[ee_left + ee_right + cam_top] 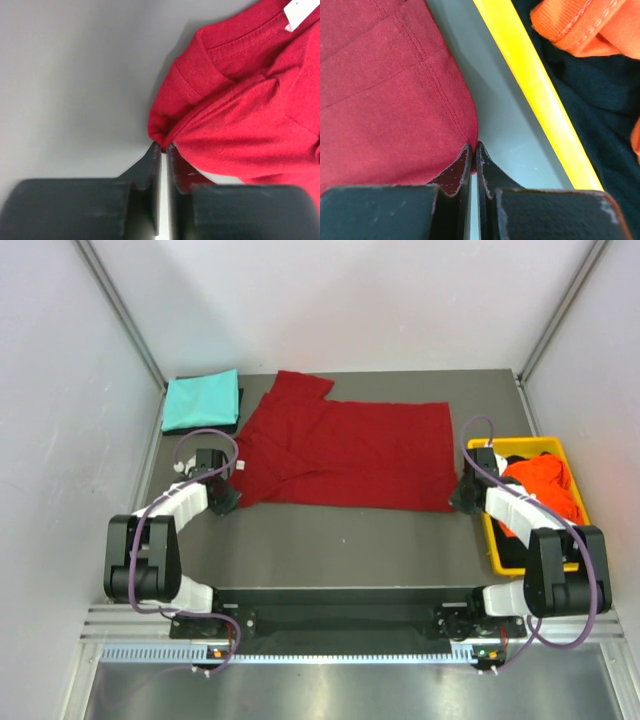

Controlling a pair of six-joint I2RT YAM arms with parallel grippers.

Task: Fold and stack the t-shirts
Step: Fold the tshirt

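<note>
dark red tee [350, 455] runs left-right across the tabletop [350, 550], left gripper [162, 147] and right gripper [472, 147] each got jaws clamped on a near corner

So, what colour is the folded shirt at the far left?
Teal. The shirt shows best in the top view.

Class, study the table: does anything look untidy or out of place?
Yes. The dark red t-shirt lies skewed, its left side bunched with a sleeve folded over, unlike the neatly folded teal t-shirt. The orange t-shirt sits crumpled in the yellow bin on a black t-shirt.
</note>
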